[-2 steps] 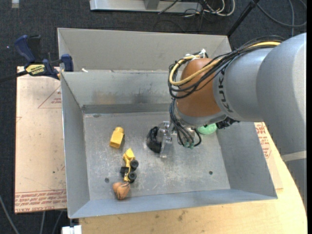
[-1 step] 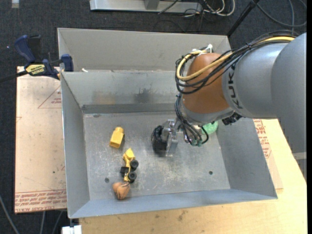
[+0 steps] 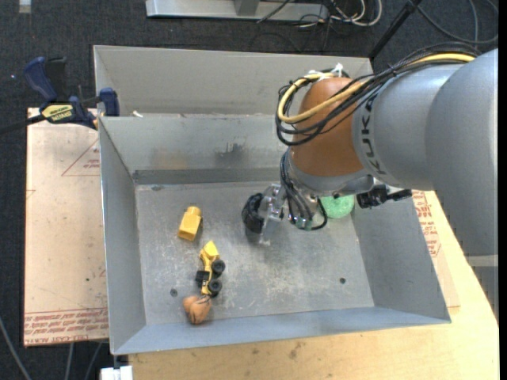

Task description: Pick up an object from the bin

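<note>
As my gripper (image 3: 275, 214) hangs low, the dark rounded object (image 3: 253, 212) lies just beside it, toward the yellow block (image 3: 190, 222); grip width I cannot tell.

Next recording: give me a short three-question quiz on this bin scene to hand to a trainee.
1. True or false: the yellow block lies apart from the toy truck.
2. Fill in: in the camera view, the brown ball lies just ___ the toy truck.
3. Which thing lies nearest the gripper? A) brown ball B) black object C) yellow block

Key: 1 true; 2 below; 3 B.
</note>
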Motion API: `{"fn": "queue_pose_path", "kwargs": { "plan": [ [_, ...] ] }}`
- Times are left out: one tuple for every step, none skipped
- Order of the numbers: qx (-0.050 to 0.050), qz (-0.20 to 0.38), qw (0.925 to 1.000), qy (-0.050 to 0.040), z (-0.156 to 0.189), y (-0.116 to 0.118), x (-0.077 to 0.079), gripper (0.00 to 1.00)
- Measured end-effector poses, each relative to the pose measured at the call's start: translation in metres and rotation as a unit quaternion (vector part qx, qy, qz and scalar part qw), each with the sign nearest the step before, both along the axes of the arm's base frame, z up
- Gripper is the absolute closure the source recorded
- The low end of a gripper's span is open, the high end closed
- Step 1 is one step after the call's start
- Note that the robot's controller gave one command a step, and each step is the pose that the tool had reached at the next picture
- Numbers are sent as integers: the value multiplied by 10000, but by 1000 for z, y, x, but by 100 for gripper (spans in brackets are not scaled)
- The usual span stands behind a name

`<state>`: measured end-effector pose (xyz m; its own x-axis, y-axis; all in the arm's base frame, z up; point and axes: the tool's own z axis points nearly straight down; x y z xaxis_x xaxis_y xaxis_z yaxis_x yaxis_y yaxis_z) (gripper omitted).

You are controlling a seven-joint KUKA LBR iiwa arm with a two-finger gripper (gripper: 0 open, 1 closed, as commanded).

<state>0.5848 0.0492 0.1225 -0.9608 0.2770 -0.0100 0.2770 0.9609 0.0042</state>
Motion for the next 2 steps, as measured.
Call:
{"fn": "queue_pose_path", "kwargs": {
  "plan": [
    [-10,690,9976,48,-32,16,-11,100],
    [-2,1109,9938,-5,-41,21,-8,100]
  ]
}}
